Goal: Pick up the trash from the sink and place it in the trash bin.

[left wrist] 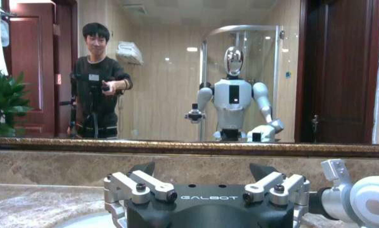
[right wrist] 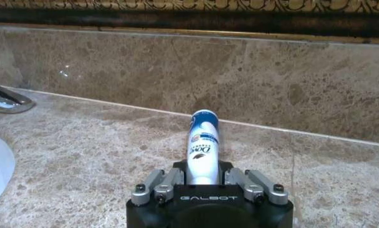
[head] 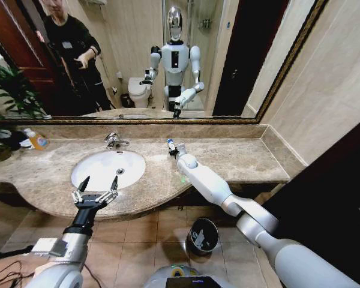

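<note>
Sink (head: 84,174) holds nothing visible; one white-and-blue tube (right wrist: 203,147) is clamped in the right gripper (head: 171,147) over the countertop beside it. Left gripper (head: 96,193) hovers at the sink's front rim, fingers spread. One black trash bin (head: 203,234) stands on the floor below.

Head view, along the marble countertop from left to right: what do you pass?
Yellow-orange soap bottle → chrome faucet above the white oval basin → right pincer holding a white-and-blue tube → bare beige counter.
</note>
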Available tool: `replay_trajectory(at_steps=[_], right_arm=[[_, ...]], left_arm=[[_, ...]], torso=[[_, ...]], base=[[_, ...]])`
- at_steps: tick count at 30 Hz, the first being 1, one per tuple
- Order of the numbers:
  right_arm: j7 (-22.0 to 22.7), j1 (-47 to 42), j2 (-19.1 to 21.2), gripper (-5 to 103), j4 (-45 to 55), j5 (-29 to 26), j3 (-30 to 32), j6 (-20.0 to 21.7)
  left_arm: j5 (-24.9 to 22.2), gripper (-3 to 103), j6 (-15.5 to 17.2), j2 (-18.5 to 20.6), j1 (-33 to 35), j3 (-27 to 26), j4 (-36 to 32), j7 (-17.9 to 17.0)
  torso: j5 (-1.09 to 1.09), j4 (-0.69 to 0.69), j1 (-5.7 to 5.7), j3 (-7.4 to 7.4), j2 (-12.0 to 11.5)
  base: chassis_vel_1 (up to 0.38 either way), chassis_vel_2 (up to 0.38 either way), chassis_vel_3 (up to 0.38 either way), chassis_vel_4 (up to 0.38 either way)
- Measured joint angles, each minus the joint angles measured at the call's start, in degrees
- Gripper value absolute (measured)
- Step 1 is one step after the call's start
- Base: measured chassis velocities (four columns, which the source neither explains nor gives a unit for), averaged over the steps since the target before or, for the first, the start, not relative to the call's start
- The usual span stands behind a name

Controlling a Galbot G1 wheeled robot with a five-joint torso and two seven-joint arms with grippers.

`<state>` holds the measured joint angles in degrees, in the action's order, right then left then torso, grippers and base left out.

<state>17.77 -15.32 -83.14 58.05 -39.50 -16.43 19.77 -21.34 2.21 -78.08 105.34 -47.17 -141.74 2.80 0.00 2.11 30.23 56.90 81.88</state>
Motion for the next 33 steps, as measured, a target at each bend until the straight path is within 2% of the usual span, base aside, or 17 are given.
replay_trajectory(at_steps=[6, 9, 11, 12, 13, 15, 16, 18, 19, 21, 23, 25, 29, 31, 32, 33], right_arm=[[0.8, -0.9, 1.8, 28, 4.8, -0.1, 0.1, -0.2], [2.8, -3.7, 5.8, 28, 14.3, -1.8, 0.4, 1.3], [3.9, -4.8, 7.0, 28, 17.0, -2.5, 0.5, 1.5], [5.1, -7.5, 9.7, 28, 23.3, -4.0, 0.8, 1.8], [4.7, -11.0, 13.7, 28, 30.1, -5.6, 1.6, 1.8], [4.2, -12.4, 15.0, 28, 32.5, -6.1, 1.9, 1.9], [2.8, -14.7, 17.1, 28, 36.8, -6.8, 2.8, 1.9], [-2.4, -20.9, 22.7, 28, 46.0, -7.3, 6.9, 1.7], [-2.4, -20.9, 22.7, 28, 46.0, -7.3, 6.9, 1.7], [-6.9, -30.5, 28.6, 28, 54.9, -7.0, 13.4, 1.1], [-7.5, -32.9, 29.7, 28, 56.4, -6.8, 14.8, 0.9], [-8.2, -41.9, 32.8, 28, 61.8, -5.5, 19.8, -0.5], [-9.7, -51.1, 33.8, 28, 65.6, -3.1, 24.3, -1.7], [-14.8, -60.0, 31.9, 28, 65.5, 1.7, 27.7, -4.6], [-14.8, -60.0, 31.9, 28, 65.5, 1.7, 27.7, -4.6], [-16.8, -62.4, 31.0, 28, 64.9, 3.4, 28.8, -5.8]], left_arm=[[0.0, 100, 0.0, 0.0, 0.0, 0.0, 0.0, 0.0], [0.0, 100, 0.0, 0.0, 0.0, 0.0, 0.0, 0.0], [0.0, 100, 0.0, 0.0, 0.0, 0.0, 0.0, 0.0], [0.0, 100, 0.0, 0.0, 0.0, 0.0, 0.0, 0.0], [0.0, 100, 0.0, 0.0, 0.0, 0.0, 0.0, 0.0], [0.0, 100, 0.0, 0.0, 0.0, 0.0, 0.0, 0.0], [0.0, 100, 0.0, 0.0, 0.0, 0.0, 0.0, 0.0], [0.0, 100, 0.0, 0.0, 0.0, 0.0, 0.0, 0.0], [0.0, 100, 0.0, 0.0, 0.0, 0.0, 0.0, 0.0], [0.0, 100, 0.0, 0.0, 0.0, 0.0, 0.0, 0.0], [0.0, 100, 0.0, 0.0, 0.0, 0.0, 0.0, 0.0], [0.0, 100, 0.0, 0.0, 0.0, 0.0, 0.0, 0.0], [0.0, 100, 0.0, 0.0, 0.0, 0.0, 0.0, 0.0], [0.0, 100, 0.0, 0.0, 0.0, 0.0, 0.0, 0.0], [0.0, 100, 0.0, 0.0, 0.0, 0.0, 0.0, 0.0], [0.0, 100, 0.0, 0.0, 0.0, 0.0, 0.0, 0.0]], torso=[[0.0, 0.02, 0.0, 0.0, 0.0], [0.01, 0.0, 0.0, 0.0, 0.0], [0.0, -0.01, 0.0, 0.0, 0.0], [0.05, 0.01, 0.0, 0.0, 0.0], [0.0, 0.02, -0.01, -0.01, 0.0], [-0.01, 0.0, 0.0, 0.0, 0.0], [0.05, 0.0, 0.01, 0.0, 0.0], [0.01, -0.01, -0.01, -0.01, 0.0], [0.01, -0.01, -0.01, -0.01, 0.0], [0.04, -0.01, -0.01, -0.01, 0.0], [0.01, -0.02, -0.01, -0.01, 0.0], [0.02, -0.03, -0.01, -0.01, 0.0], [0.01, 0.0, -0.01, -0.02, 0.0], [0.02, 0.0, -0.01, -0.01, 0.0], [0.02, 0.0, -0.01, -0.01, 0.0], [0.02, 0.0, -0.01, -0.01, 0.0]], base=[[0.0, 0.0, 0.0, 0.0], [0.0, 0.0, 0.0, 0.0], [0.0, 0.0, 0.0, 0.0], [0.0, 0.0, 0.0, 0.0], [0.0, 0.0, 0.0, 0.0], [0.0, 0.0, 0.0, 0.0], [0.0, 0.0, 0.0, 0.0], [0.0, 0.0, 0.0, 0.0], [0.0, 0.0, 0.0, 0.0], [0.0, 0.0, 0.0, 0.0], [0.0, 0.0, 0.0, 0.0], [0.0, 0.0, 0.0, 0.0], [0.0, 0.0, 0.0, 0.0], [0.0, 0.0, 0.0, 0.0], [0.0, 0.0, 0.0, 0.0], [0.0, 0.0, 0.0, 0.0]])
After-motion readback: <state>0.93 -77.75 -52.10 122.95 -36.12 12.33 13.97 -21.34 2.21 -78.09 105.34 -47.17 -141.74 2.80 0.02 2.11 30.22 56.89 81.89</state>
